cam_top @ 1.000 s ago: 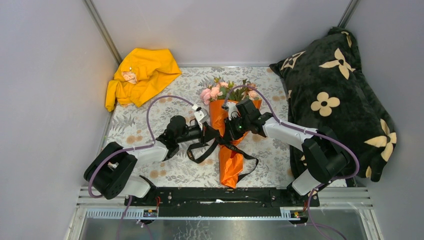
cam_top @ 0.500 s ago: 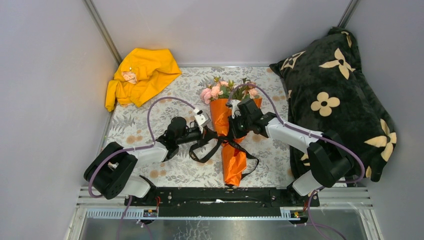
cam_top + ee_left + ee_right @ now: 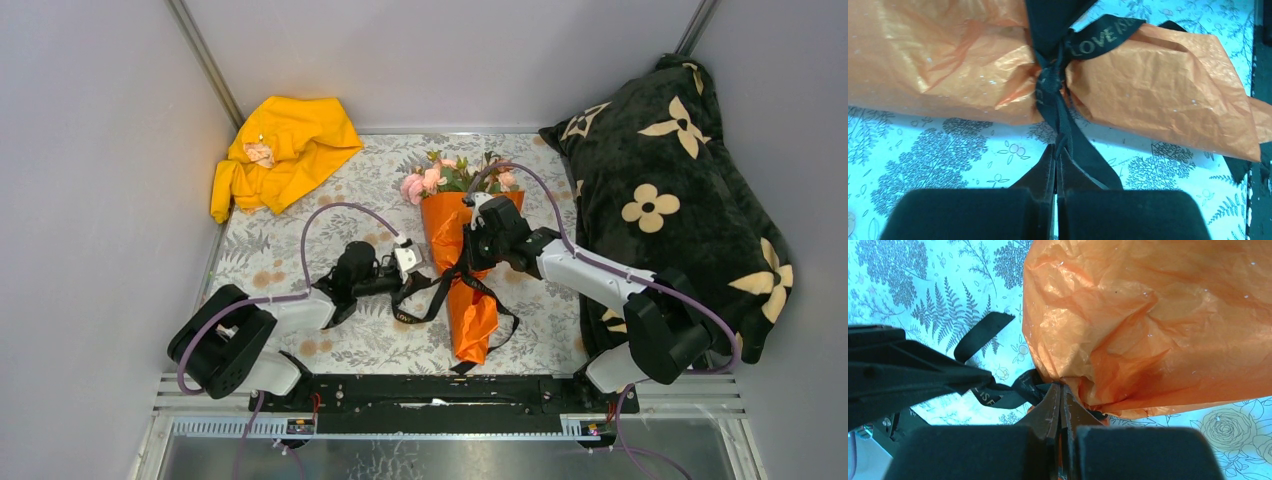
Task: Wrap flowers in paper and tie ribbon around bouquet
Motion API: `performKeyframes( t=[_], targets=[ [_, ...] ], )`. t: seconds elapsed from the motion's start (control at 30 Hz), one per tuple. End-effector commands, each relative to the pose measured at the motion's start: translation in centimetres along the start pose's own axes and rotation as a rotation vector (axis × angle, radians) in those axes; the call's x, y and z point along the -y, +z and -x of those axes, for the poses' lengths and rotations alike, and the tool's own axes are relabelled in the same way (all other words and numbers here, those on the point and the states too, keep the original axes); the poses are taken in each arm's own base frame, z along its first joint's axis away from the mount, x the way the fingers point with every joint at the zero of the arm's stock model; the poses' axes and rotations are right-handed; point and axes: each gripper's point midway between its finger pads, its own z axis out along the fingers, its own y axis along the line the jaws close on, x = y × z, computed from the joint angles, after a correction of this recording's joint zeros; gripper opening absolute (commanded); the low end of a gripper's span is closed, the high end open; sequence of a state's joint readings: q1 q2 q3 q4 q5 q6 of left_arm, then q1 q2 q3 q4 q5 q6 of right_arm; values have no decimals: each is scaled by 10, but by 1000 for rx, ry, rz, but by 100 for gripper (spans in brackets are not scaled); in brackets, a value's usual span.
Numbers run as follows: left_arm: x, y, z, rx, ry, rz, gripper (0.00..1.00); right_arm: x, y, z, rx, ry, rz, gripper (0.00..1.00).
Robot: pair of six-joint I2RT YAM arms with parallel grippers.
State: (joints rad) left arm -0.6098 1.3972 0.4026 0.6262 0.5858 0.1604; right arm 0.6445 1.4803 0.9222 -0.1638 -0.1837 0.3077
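The bouquet lies mid-table: pink flowers point(image 3: 425, 182) with green leaves stick out of the far end of an orange paper point(image 3: 472, 315) cone. A black ribbon point(image 3: 428, 298) with gold lettering is knotted around the cone's pinched waist, loose ends trailing on the cloth. My left gripper point(image 3: 418, 276) sits just left of the cone, shut on a ribbon point(image 3: 1053, 85) strand that runs taut from the knot to its tips point(image 3: 1057, 148). My right gripper point(image 3: 466, 262) is over the waist, shut at the knot point(image 3: 1059, 386), with ribbon point(image 3: 998, 395) to its left and paper point(image 3: 1158, 315) above.
A yellow garment point(image 3: 280, 150) is bunched in the far left corner. A large black pillow point(image 3: 670, 190) with cream flower shapes fills the right side. The floral tablecloth point(image 3: 300, 260) covers the table, grey walls close it in, and a black rail point(image 3: 440, 395) runs along the near edge.
Both grippers closed on the ribbon. The left gripper moved lower and the right shifted up and right, tightening the ribbon at the waist. The cone's lower end swung slightly right.
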Motion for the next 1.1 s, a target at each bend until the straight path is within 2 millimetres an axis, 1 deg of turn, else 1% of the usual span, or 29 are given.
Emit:
performKeyframes(
  t=[0.0, 0.17, 0.2, 0.23, 0.27, 0.3, 0.33, 0.37, 0.4, 0.43, 0.47, 0.53, 0.57, 0.6, 0.7, 0.77, 0.9, 0.93, 1.0, 1.07],
  targets=[
    [16, -1, -10, -17, 102, -73, 0, -9, -5, 34, 145, 25, 13, 0],
    [15, -5, -21, -49, 157, -69, 0, -7, -6, 25, 146, 43, 15, 0],
    [15, -6, -20, -49, 169, -68, 14, -7, -5, 23, 140, 47, 20, 0],
    [15, -7, -16, -42, 183, -70, 47, -8, -5, 20, 131, 50, 27, 0],
    [16, -7, -12, -34, 213, -88, 62, -9, -4, 18, 125, 55, 37, 0],
    [20, -8, -8, -31, 259, -118, 65, -11, -3, 17, 124, 62, 50, 0],
    [25, -10, -5, -33, 304, -161, 65, -12, -3, 14, 118, 69, 55, 0],
    [29, -12, -1, -29, 332, -195, 66, -15, -3, 20, 143, 70, 72, 0],
    [34, -14, 2, -32, 362, -235, 67, -16, -4, 21, 149, 72, 79, 0],
    [40, -17, 4, -41, 395, -281, 70, -17, -5, 23, 153, 73, 79, 0],
    [47, -21, 1, -64, 406, -328, 73, -17, -6, 24, 157, 74, 78, 0],
    [50, -23, 10, -56, 430, -360, 74, -17, -7, 24, 164, 77, 76, 0],
    [49, -21, 18, -41, 424, -358, 71, -16, -8, 25, 170, 79, 75, 0],
    [48, -18, 29, -16, 404, -348, 67, -17, -8, 25, 175, 79, 76, 0],
    [39, -5, 64, 78, 286, -281, 47, -17, -10, 25, 180, 81, 77, 0],
    [36, 2, 77, 129, 268, -258, 45, -17, -12, 26, 187, 78, 79, 0],
    [28, 25, 74, 129, 331, -171, 40, -19, -12, 26, 187, 83, 90, 0],
    [23, 30, 74, 133, 356, -144, 40, -19, -13, 25, 187, 85, 92, 0],
    [15, 35, 72, 128, 379, -103, 43, -21, -13, 24, 188, 90, 102, 0],
    [7, 39, 72, 121, 379, -71, 43, -21, -13, 23, 186, 91, 108, 0]
  ],
)
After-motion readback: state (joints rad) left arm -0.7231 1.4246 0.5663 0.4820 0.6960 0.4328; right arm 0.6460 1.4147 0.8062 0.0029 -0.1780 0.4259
